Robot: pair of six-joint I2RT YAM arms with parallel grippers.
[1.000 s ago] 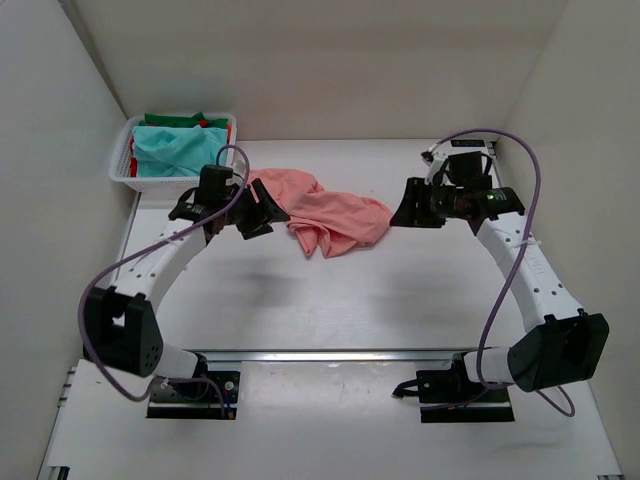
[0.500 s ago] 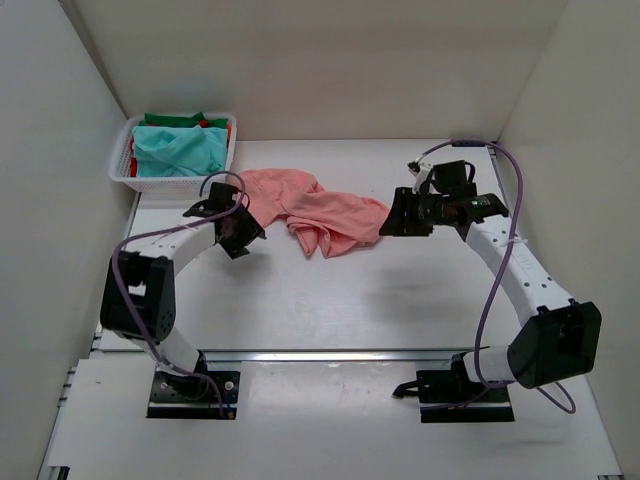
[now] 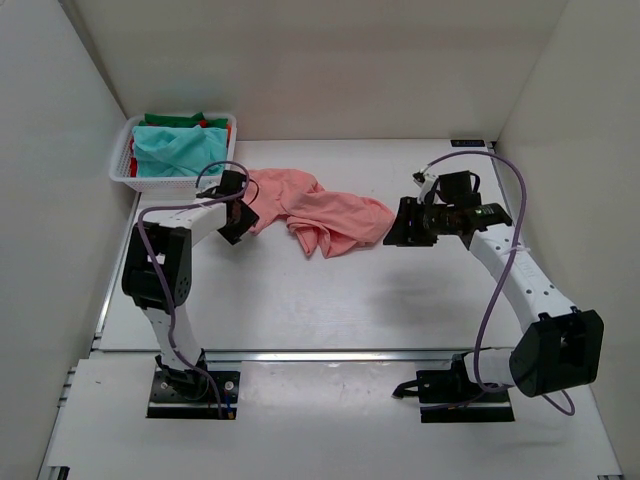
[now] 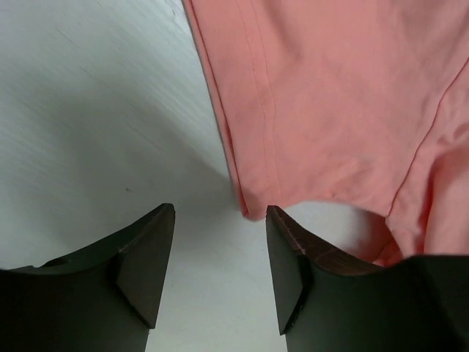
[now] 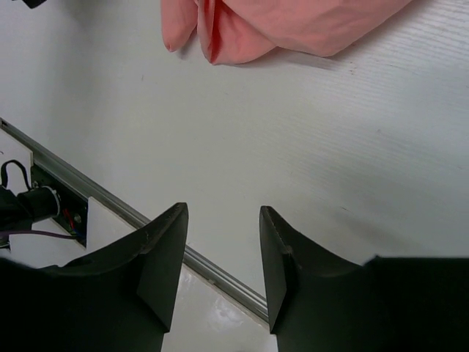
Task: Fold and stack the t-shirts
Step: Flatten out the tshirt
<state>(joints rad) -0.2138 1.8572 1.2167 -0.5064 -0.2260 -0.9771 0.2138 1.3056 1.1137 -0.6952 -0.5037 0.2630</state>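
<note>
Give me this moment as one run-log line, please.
left gripper: open, at salmon-pink t-shirt edge | right gripper: open, empty | fold: not started

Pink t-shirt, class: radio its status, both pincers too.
Left pincer open, near hem corner. Right pincer open, empty. Pink t-shirt crumpled on table. Other shirts in basket.

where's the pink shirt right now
Top view: the pink shirt lies crumpled mid-table between the left pincer and right pincer, just right of the basket.
</note>
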